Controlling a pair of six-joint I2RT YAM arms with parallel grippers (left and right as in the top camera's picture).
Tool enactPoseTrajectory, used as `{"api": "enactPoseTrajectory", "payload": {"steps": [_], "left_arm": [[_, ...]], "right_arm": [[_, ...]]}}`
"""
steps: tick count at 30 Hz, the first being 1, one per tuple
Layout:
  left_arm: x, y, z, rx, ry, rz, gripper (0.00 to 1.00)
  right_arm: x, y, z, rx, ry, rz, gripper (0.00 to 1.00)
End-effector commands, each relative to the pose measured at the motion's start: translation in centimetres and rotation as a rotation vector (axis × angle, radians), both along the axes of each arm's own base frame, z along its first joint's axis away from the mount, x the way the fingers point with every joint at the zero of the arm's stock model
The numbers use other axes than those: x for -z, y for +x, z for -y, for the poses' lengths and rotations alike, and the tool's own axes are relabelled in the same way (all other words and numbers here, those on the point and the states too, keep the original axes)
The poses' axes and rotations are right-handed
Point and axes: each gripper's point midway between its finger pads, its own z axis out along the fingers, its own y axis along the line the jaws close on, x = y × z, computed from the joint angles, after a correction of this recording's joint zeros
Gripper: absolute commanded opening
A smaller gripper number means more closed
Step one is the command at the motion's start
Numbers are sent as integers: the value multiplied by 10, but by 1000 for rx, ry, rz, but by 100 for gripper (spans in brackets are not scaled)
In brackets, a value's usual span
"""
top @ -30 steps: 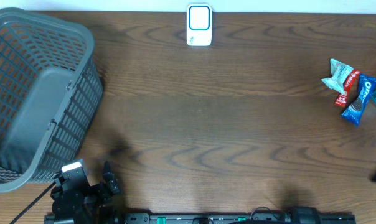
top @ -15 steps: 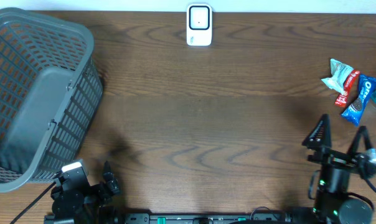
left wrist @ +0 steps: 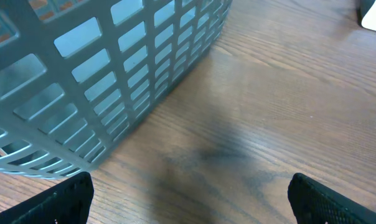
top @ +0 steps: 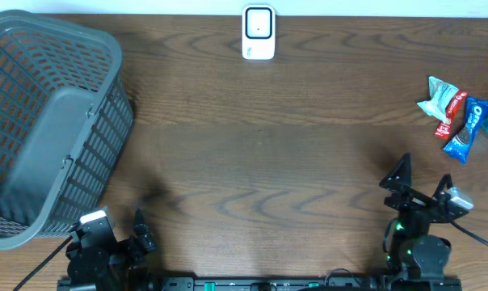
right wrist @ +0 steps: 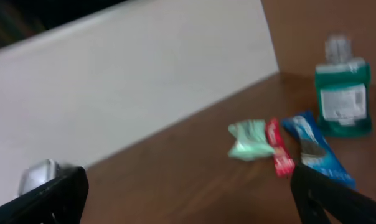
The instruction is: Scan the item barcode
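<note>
The items lie in a cluster at the table's right edge: a pale green packet (top: 436, 98), a red packet (top: 449, 115) and a blue Oreo pack (top: 469, 129). The right wrist view shows the same green packet (right wrist: 249, 140), red packet (right wrist: 279, 155) and blue pack (right wrist: 319, 152), blurred. The white barcode scanner (top: 258, 32) stands at the far middle edge. My right gripper (top: 422, 179) is open and empty near the front right, well short of the items. My left gripper (top: 119, 227) is open and empty at the front left, over bare wood (left wrist: 191, 202).
A large grey plastic basket (top: 50, 121) fills the left side, and its slatted wall (left wrist: 113, 74) is close to my left gripper. A green mouthwash bottle (right wrist: 342, 96) stands just beyond the packets at the right edge.
My right arm has come into view from the right edge and swung leftward over the front right of the table. The left arm and all the objects stay where they were.
</note>
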Motion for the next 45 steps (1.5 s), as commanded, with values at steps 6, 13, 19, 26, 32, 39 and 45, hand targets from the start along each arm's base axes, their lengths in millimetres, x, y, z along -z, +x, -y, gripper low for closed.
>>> {"api": "enactPoseTrajectory", "payload": {"steps": [6, 13, 19, 26, 32, 39, 45], "left_arm": [[1, 0, 0, 0, -3, -1, 100], [1, 0, 0, 0, -3, -1, 100], [1, 0, 0, 0, -3, -1, 100], [1, 0, 0, 0, -3, -1, 100], [1, 0, 0, 0, -3, -1, 100], [-1, 1, -1, -7, 5, 5, 100], [-48, 47, 17, 113, -22, 293, 100]], "right_arm": [[27, 0, 4, 33, -9, -76, 99], [27, 6, -18, -79, -130, -116, 99], [27, 6, -18, -78, -130, -115, 99], [27, 6, -18, -79, -130, -116, 99], [27, 6, -18, -79, -130, -116, 99], [27, 6, -18, -79, -130, -116, 99], [27, 6, -18, -79, -130, -116, 99]]}}
